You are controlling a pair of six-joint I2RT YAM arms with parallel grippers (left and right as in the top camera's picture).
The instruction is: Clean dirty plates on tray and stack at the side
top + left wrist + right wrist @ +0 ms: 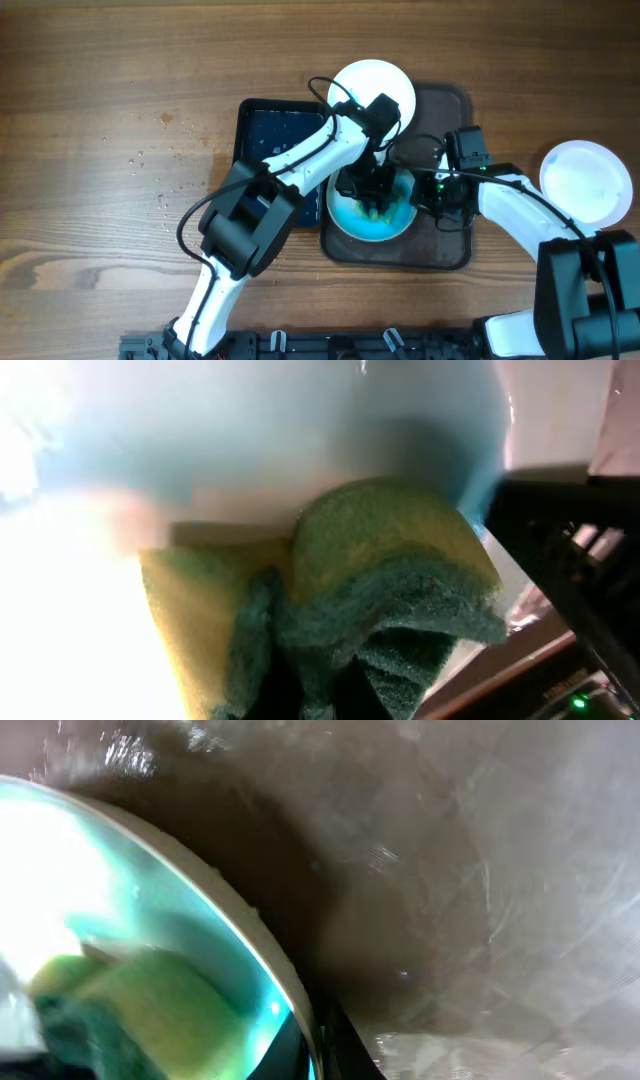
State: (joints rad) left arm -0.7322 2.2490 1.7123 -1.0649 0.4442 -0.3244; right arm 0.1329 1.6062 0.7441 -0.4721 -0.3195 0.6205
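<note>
On the wooden surface [100, 100], our left pincer [372, 195] is gripping a yellow-green sponge [380, 580] inside the round teal plate [345, 222], our right pincer [425, 192] clamping its rim.

A wooden table [90, 250] is seen with a brown tray [452, 245] and a dark blue tray [262, 125] laid side by side. A white plate [585, 182] is parked far right, and water drops [150, 165] are scattered left.
</note>
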